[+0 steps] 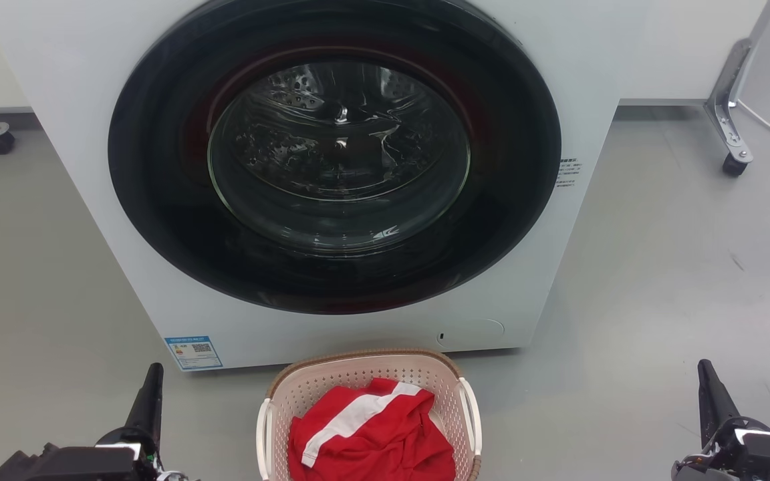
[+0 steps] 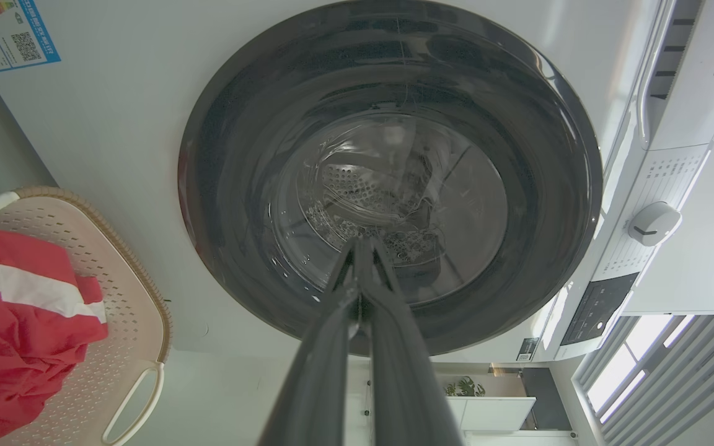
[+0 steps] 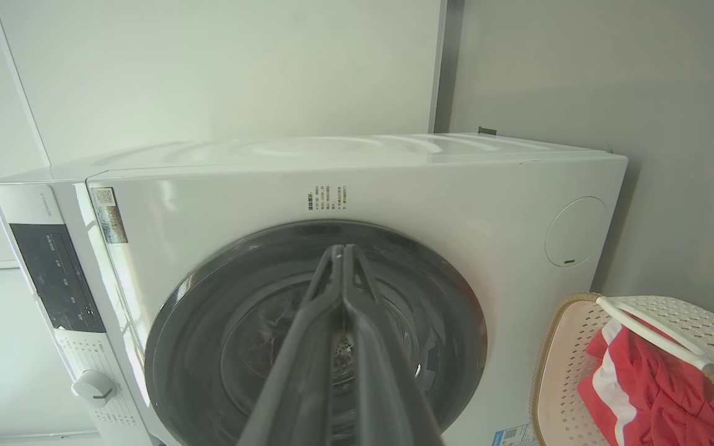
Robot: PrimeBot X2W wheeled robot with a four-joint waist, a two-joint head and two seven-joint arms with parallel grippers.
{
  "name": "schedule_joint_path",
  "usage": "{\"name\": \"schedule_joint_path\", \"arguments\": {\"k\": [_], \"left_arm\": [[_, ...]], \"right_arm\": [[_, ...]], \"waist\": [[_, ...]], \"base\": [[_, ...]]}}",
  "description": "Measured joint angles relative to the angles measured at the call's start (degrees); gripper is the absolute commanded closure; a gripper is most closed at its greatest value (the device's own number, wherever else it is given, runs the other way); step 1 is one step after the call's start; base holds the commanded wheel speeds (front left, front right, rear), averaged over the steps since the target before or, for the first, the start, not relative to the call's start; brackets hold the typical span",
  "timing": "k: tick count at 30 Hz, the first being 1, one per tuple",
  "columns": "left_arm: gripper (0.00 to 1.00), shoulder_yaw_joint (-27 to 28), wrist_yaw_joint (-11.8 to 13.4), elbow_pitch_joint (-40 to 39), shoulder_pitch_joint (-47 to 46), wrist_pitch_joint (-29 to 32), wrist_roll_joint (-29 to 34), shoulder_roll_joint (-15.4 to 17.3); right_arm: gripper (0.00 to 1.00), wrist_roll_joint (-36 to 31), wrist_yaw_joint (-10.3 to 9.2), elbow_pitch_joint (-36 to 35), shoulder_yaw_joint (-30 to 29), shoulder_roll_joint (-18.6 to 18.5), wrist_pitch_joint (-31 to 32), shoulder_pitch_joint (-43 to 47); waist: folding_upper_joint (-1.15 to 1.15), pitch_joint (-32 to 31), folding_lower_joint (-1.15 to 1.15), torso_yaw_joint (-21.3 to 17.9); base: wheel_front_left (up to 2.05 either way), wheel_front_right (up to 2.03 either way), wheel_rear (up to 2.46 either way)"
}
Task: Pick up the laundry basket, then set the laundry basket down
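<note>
Basket [image 1: 365, 357] sits upright on the floor [image 1: 659, 267], mouth up, just in front of the washer [image 1: 77, 200], roughly centred under the door [image 1: 335, 153]. Its far end wall faces the washer base with a small gap; I can't tell if they touch.

Orientation: the white handles are on its left and right sides and run fore-aft, toward me. That suggests the long axis points at the washer, but the head view's bottom edge cuts off the near end, so I can't confirm it. The rim looks level, no tilt.

Contents: red cloth [image 1: 371, 441] with a white stripe, bunched up and lying below the rim.

Left gripper [image 1: 153, 377] is low left in the head view, finger pointing up-frame, well apart from the basket's left handle. In the left wrist view the left gripper [image 2: 360, 248] has its fingers pressed together at the tips, fully closed, gripping nothing. The basket [image 2: 127, 322] is off to that view's left edge.

Right gripper [image 1: 707, 374] is low right, even further from the basket. In the right wrist view the right gripper [image 3: 339, 251] has its tips meeting too, closed and empty, aimed at the door. The basket [image 3: 564, 371] is at that view's lower right.

The basket lies between the two arms, closer to the left one. Neither gripper touches it.
</note>
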Motion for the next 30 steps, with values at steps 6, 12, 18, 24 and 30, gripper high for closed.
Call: {"name": "schedule_joint_path", "arguments": {"k": [6,12,18,24,30], "left_arm": [[1.0,0.0,0.0,0.0,0.0,0.0,0.0,0.0],[1.0,0.0,-0.01,0.0,0.0,0.0,0.0,0.0],[1.0,0.0,0.0,0.0,0.0,0.0,0.0,0.0],[1.0,0.0,-0.01,0.0,0.0,0.0,0.0,0.0],[1.0,0.0,0.0,0.0,0.0,0.0,0.0,0.0]], "right_arm": [[1.0,0.01,0.0,0.0,0.0,0.01,0.0,0.0],[1.0,0.01,0.0,0.0,0.0,0.01,0.0,0.0],[1.0,0.01,0.0,-0.01,0.0,0.01,0.0,0.0],[1.0,0.01,0.0,-0.01,0.0,0.01,0.0,0.0],[1.0,0.01,0.0,-0.01,0.0,0.01,-0.01,0.0]], "waist": [[0.0,0.0,0.0,0.0],[0.0,0.0,0.0,0.0],[0.0,0.0,0.0,0.0],[0.0,0.0,0.0,0.0],[0.0,0.0,0.0,0.0]], "base": [[0.0,0.0,0.0],[0.0,0.0,0.0],[0.0,0.0,0.0],[0.0,0.0,0.0],[0.0,0.0,0.0]]}}
